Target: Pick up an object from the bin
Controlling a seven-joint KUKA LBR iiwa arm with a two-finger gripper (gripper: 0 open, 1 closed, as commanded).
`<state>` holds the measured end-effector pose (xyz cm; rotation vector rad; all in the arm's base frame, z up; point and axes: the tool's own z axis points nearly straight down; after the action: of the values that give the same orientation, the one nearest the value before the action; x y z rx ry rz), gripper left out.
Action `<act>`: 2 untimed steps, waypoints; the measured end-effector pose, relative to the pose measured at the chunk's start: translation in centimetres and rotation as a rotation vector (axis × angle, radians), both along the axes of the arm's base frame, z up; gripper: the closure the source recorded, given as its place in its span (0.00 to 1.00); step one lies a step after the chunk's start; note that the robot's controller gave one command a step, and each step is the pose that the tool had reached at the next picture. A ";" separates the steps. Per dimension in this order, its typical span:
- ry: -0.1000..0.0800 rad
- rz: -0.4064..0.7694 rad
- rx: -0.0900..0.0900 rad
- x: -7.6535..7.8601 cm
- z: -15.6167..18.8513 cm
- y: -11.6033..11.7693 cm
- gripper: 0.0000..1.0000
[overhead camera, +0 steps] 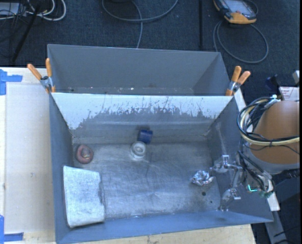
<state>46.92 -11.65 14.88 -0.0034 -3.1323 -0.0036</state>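
My gripper hangs low at the bin's right side, close to the right wall. Its two metal fingers stand apart, one toward the back and one toward the front, and nothing is between them. Just to its left, on the bin floor, lies a small crumpled silvery piece, beside the back finger and not gripped.
A small clear round piece lies near the back wall, with a blue piece behind it. A reddish-brown round thing sits at the back left. A grey-white folded cloth lies at the front left.
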 end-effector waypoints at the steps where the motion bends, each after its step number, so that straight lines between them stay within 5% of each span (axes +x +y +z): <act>1: -0.006 0.021 0.000 4.4 -6.9 1.5 0.00; 2: -0.009 0.024 -0.002 4.4 -6.5 1.4 1.00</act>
<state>51.32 -10.23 8.37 0.0345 -3.1410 -0.0009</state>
